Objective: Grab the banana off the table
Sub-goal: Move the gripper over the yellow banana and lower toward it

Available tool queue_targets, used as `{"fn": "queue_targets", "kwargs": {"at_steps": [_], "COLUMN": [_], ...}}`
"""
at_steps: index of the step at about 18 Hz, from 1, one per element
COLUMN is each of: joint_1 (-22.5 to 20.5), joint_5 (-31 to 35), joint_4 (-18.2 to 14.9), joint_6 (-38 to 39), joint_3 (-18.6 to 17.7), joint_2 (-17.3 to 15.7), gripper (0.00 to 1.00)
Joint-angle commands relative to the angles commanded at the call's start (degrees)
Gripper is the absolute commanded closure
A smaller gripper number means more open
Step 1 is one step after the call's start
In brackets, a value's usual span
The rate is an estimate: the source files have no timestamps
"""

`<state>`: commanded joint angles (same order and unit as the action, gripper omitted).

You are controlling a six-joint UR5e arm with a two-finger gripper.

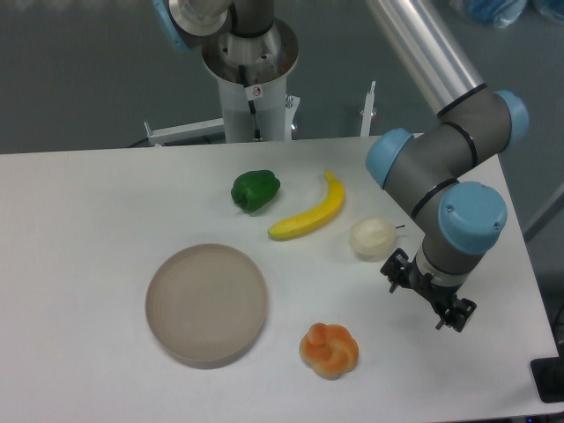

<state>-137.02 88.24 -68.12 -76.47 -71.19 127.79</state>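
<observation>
Banana (308, 216) untouched on counter (79, 229), hand (429, 295) off to its right.

Banana lies between pepper (256, 189) and pear (372, 236), stem end up; plate (206, 304) and bun (329, 350) nearer camera. Hand's fingers are wide open, it holds nothing. Banana looks light, stiff, glossy and likely slippery; best grip is across the thick middle.

One fixed camera looks down at a slant from above the 6 o'clock edge of the worktop (88, 264), facing 12 o'clock toward the robot base (251, 70), quite near.
</observation>
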Motion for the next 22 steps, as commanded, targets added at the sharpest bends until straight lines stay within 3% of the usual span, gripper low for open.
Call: {"fn": "queue_targets", "kwargs": {"at_steps": [7,9,12,16,22], "joint_1": [1.75,3.15,7.28,12.64,13.27], "joint_5": [0.70,0.88,1.05,4.91,4.75], "joint_4": [-0.26,-0.26,-0.18,-0.17,1.14], "joint_6": [0.18,0.44,2.11,4.13,2.21], "joint_3": [-0.35,-2.54,-10.34,-14.32,-27.40], "joint_2": [0.09,-0.61,-5.00,-5.88,-14.05], "gripper": [0.00,0.00,0.00,0.00,0.00]}}
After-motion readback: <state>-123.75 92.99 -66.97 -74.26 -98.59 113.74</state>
